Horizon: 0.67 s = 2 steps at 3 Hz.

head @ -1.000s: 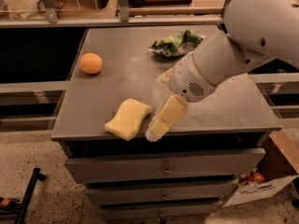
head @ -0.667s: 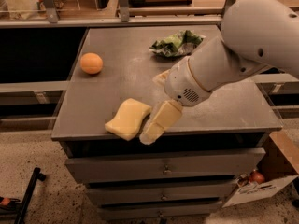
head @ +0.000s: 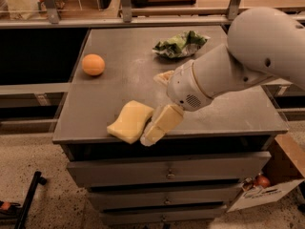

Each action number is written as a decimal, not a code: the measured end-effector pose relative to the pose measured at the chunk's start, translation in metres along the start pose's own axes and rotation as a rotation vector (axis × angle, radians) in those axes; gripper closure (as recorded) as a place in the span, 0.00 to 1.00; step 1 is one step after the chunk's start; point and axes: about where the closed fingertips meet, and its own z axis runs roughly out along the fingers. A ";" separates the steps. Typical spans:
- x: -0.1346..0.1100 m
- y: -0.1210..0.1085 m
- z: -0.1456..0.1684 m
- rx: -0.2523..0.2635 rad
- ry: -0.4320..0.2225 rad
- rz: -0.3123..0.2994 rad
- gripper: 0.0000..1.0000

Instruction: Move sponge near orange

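Sponge (head: 130, 121): flat on the grey table top (head: 228, 113), low and left of centre in the frame, right at the front edge, lower corner seemingly at or just over the lip. Orange (head: 93, 64): upper left of the frame, near the table's left edge, well apart from the sponge, bare table between. So, by judgement, task barely begun: no carry made yet, the whole move up and leftward left to do. Gripper (head: 156, 129): low at centre, touching or just beside the sponge's right-hand edge, likewise at the table's front lip, slanting down and left from the white arm (head: 224, 70). Wide open, not clamped on the sponge; no clear grasp on show. Long axis of the sponge: a diagonal from lower left to upper right of the frame, broad face up. Upper end roughly toward the crumpled green bag (head: 180, 44) at top centre, not toward the orange; orange off to the upper left, across that axis.
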 end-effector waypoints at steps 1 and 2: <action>-0.006 -0.010 0.018 0.055 -0.097 -0.078 0.00; -0.010 -0.019 0.037 0.053 -0.146 -0.121 0.00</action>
